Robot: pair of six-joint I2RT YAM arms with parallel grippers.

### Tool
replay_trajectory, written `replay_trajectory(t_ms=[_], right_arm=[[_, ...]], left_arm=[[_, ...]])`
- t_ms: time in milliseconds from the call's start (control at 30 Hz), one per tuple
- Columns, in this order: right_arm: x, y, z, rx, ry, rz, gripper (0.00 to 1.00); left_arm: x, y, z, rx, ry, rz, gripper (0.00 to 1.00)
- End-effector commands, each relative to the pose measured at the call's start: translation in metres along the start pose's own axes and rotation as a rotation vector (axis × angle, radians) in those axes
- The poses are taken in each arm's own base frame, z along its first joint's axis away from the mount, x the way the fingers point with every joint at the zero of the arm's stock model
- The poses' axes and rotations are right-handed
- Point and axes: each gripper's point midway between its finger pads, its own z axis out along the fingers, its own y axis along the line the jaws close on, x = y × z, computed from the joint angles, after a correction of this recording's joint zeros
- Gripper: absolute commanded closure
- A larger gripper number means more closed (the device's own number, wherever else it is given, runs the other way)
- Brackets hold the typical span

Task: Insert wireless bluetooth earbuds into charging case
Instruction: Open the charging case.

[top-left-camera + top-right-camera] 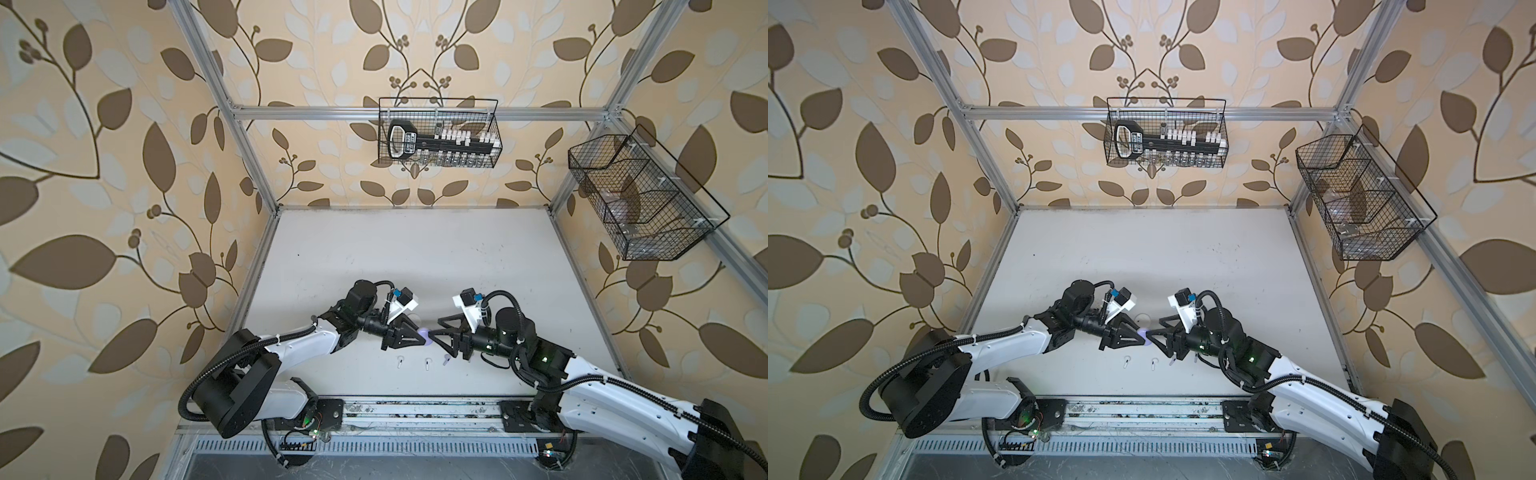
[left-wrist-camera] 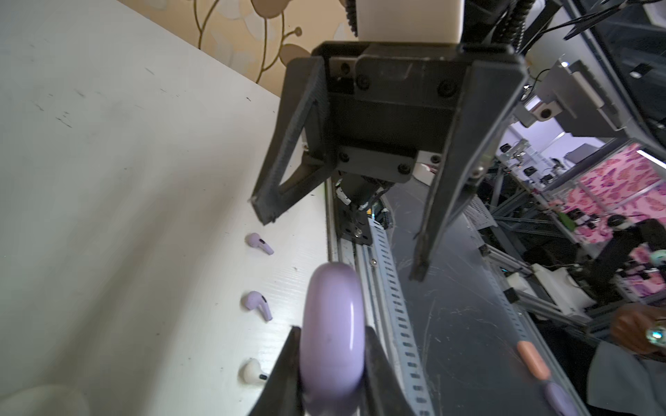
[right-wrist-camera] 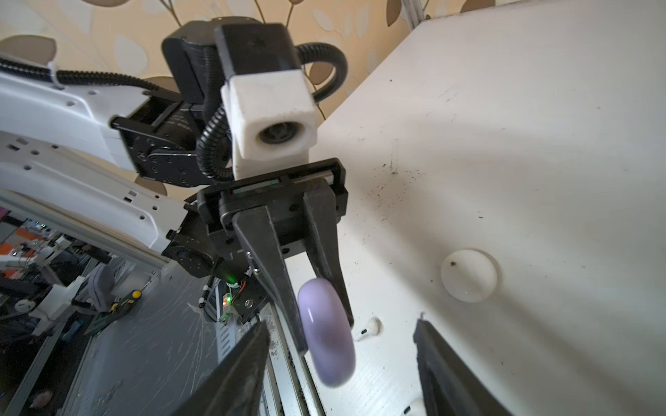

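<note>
Left gripper (image 3: 326,335) pinches the smooth lavender case (image 2: 331,335), right gripper (image 2: 342,248) spread wide; a slip could drop it onto earbuds (image 1: 427,363) at six o'clock.

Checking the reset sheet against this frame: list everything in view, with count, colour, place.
Round glossy plastic charging case: one, lavender, clamped on edge in the left gripper.
Round flat plastic case: one, white, lying on the table beyond the grippers.
Tiny stemmed plastic earbuds: four, two white, two lavender, in a row on the table near its front edge.
Wire mesh baskets: two, black, one on the rear rail holding a black-and-white tool, one on the right frame.
Flat table: one, white.
Left gripper: one, black, shut on the lavender case.
Right gripper: one, black, open, facing the case.
</note>
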Motion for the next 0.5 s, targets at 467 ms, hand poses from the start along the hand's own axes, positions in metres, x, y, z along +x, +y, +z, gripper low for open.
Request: replay_trajectory(t_ms=[467], right_arm=[[0.024,-0.066,-0.002,0.567,0.134,0.06,0.34]], left_arm=[[0.021,0.074,0.001,-0.317,-0.166,0.345,0.95]])
